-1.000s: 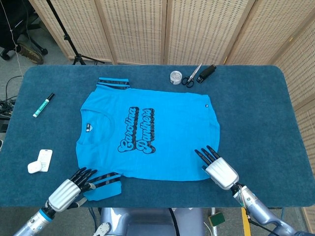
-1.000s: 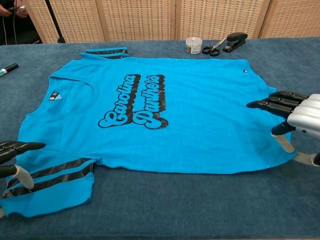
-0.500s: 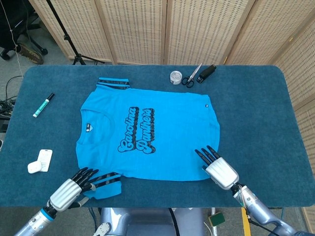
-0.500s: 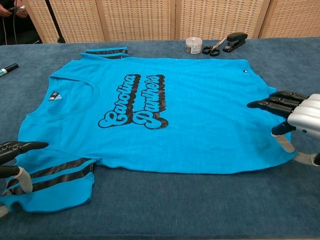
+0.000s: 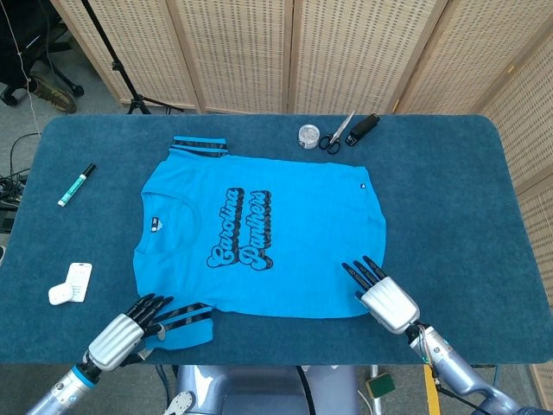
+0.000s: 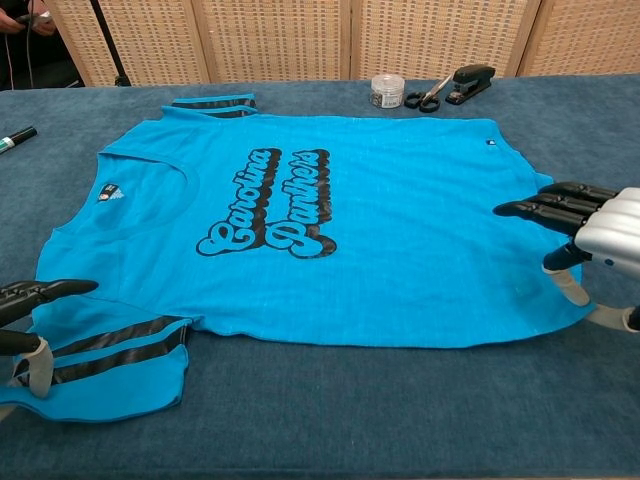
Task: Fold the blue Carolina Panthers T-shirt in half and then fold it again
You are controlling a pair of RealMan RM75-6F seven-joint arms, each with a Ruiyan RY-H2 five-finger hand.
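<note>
The blue Carolina Panthers T-shirt lies flat and face up on the dark blue table, collar to the left. Its near sleeve, with black stripes, points toward me. My left hand is at that sleeve's left edge, fingers stretched out above the cloth and the thumb touching it lower down. My right hand sits at the shirt's near right hem corner, fingers extended over the fabric, thumb beneath them. Each hand pinches an edge of the cloth.
A green marker and a white object lie on the table left of the shirt. Beyond the shirt are a small round jar, scissors and a black stapler. Wicker screens stand behind the table.
The near sleeve's front edge has drawn in slightly toward the shirt under my left hand. The right hand has not moved.
</note>
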